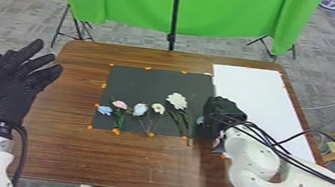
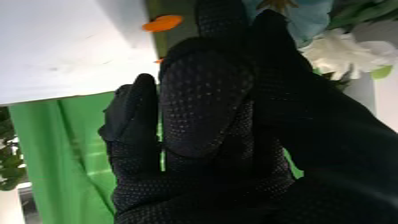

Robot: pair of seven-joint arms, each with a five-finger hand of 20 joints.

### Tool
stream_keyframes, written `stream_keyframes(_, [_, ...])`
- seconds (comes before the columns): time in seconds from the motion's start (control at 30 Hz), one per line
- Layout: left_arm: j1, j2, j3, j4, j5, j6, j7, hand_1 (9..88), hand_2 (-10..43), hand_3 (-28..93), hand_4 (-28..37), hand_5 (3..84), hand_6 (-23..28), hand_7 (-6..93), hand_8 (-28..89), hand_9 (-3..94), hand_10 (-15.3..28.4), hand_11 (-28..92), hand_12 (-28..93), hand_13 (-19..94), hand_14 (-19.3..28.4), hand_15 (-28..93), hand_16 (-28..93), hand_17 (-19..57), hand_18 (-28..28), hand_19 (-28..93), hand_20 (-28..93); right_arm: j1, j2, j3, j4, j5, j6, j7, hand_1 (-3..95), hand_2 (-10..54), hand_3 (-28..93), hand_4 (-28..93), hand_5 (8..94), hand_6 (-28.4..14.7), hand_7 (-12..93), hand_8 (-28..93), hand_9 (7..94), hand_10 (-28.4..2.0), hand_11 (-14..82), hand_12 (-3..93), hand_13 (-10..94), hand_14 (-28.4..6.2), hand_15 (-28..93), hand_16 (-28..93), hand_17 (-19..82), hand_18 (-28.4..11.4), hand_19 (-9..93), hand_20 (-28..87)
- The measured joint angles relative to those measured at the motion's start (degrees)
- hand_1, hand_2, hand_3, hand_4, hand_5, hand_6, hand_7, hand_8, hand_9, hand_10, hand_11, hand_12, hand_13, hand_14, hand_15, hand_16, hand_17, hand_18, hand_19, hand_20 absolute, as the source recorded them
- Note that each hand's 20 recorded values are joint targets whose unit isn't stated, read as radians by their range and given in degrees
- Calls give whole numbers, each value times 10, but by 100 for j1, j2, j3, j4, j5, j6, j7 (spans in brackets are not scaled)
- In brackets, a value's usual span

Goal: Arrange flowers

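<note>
Blue flower (image 2: 308,21) beside right hand (image 1: 222,110)

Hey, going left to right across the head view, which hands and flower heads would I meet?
Left hand, light blue flower, pink flower, pale blue flower, small cream flower, large white flower, partly hidden bluish flower, right hand.

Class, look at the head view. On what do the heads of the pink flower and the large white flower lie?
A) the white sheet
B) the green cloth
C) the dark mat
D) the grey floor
C: the pink flower and the large white flower both have their heads within the edges of the dark mat.
</note>
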State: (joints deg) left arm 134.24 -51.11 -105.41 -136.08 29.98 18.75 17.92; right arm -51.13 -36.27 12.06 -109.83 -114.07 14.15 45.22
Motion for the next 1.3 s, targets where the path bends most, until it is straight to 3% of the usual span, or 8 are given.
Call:
stream_keyframes(0.3, [-5, -2, 12, 3, 3, 0, -10, 210, 85, 767, -283, 355, 95, 115, -83, 304, 190, 247, 103, 249, 274, 538, -109, -69, 242, 624, 58, -33, -159, 39, -17, 121, 46, 34, 498, -95, 750, -283, 702, 4, 188, -18, 921, -54, 136, 317, 850, -16, 616, 183, 433, -182, 932, 270])
stream_keyframes(0.47, [-12, -9, 18, 9, 13, 0, -44, 210, 84, 768, -283, 357, 96, 115, -83, 306, 191, 248, 103, 249, 274, 538, -109, -70, 240, 622, 57, -167, -163, 242, -71, 212, 34, 0, 442, -95, 761, -282, 639, -5, 165, -122, 875, -75, 194, 266, 836, -26, 624, 177, 420, -188, 932, 264])
stream_keyframes(0.8, [-2, -15, 18, 9, 21, 5, -58, 210, 84, 769, -283, 359, 97, 114, -83, 305, 191, 248, 102, 248, 274, 538, -108, -70, 240, 622, 58, -168, -119, 282, -127, 300, 37, -51, 412, -95, 776, -283, 618, -12, 156, -119, 843, -93, 242, 214, 826, -31, 632, 171, 415, -191, 932, 264])
stream_keyframes(1.17, [-3, -22, 27, 8, 37, 10, -57, 211, 84, 770, -283, 359, 98, 114, -83, 305, 191, 246, 102, 248, 274, 537, -109, -70, 240, 622, 60, 123, -479, -148, 256, 222, 322, 386, 399, -95, 784, -283, 619, -15, 154, -118, 839, -100, 260, 189, 826, -33, 632, 165, 415, -195, 932, 262])
stream_keyframes(1.3, [-2, -30, 32, 8, 40, 17, -58, 211, 83, 770, -283, 360, 98, 114, -83, 305, 191, 247, 102, 248, 274, 538, -108, -70, 240, 623, 61, 133, -526, -148, 258, 197, 369, 390, 386, -95, 790, -283, 572, -24, 147, -117, 824, -106, 270, 179, 823, -34, 631, 166, 412, -197, 932, 259])
